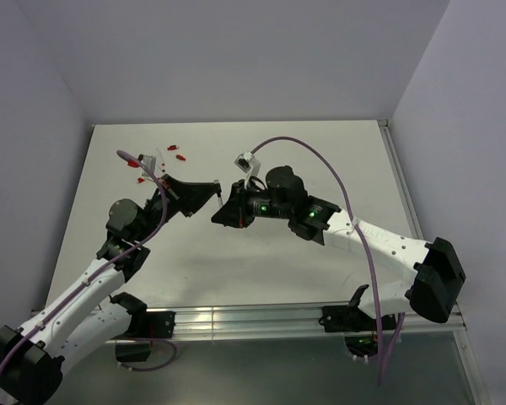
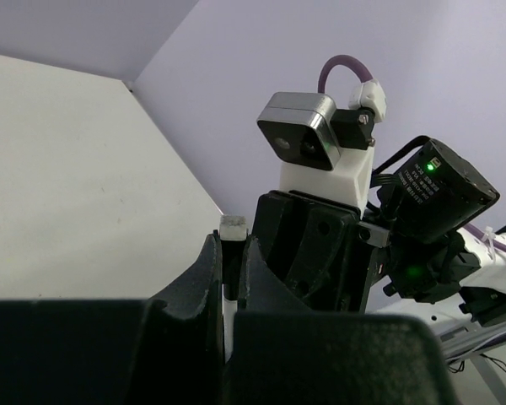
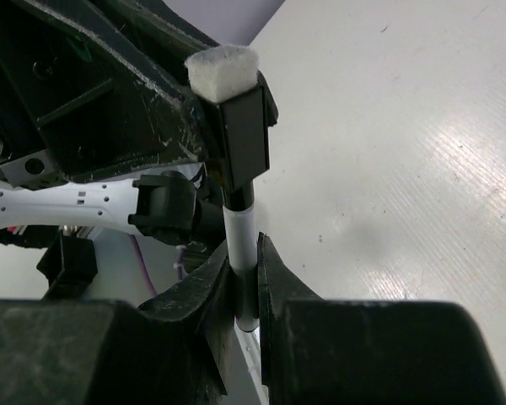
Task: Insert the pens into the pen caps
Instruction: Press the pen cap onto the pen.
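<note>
Pinching pen [image 3: 239, 234] by its white barrel in right gripper [image 3: 244, 270], jaws closed on it, tip pointing to 12 o'clock for a straight push. Nosing into black cap [image 3: 244, 126], clamped tight in left gripper [image 2: 232, 253] as the steady socket. Leaving spare red caps [image 1: 172, 148] lying way out at 11 o'clock.

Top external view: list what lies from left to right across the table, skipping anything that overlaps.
red pen caps → left pincer → right wrist camera → right arm's elbow
</note>
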`<state>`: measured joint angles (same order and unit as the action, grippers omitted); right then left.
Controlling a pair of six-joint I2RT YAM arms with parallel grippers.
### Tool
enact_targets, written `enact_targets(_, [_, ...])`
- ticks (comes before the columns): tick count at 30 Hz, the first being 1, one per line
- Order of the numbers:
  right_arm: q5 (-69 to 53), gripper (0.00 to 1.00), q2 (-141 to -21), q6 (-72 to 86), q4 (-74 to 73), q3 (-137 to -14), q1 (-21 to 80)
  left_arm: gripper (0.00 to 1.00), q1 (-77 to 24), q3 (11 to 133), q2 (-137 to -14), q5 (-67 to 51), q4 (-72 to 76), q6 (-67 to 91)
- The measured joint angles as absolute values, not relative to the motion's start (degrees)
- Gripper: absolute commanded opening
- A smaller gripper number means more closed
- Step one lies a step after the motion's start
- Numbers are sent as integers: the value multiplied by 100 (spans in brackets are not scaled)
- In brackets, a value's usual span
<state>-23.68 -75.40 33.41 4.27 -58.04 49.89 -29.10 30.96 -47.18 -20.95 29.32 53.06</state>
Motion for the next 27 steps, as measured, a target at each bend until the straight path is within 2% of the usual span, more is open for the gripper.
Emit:
enact_targets(15, [-2633,0,-7620,3286,-3,-6036,4880,0,-3374,3057,-4748,-1525,3033,5168])
enact_targets(21, [-2668,0,-7620,3245,-102,-6080,4864,0,-3481,3315,-4672,-1282,2445,5024])
enact_targets(26, [-2637,0,-7603,3227,-32,-6217,4748,11,-3623,4058,-4886,-875,1632,4746])
enact_targets(27, [-2613,0,-7588,3218,-36,-6233,4720,18,-3662,4257,-4984,-764,1437,4687])
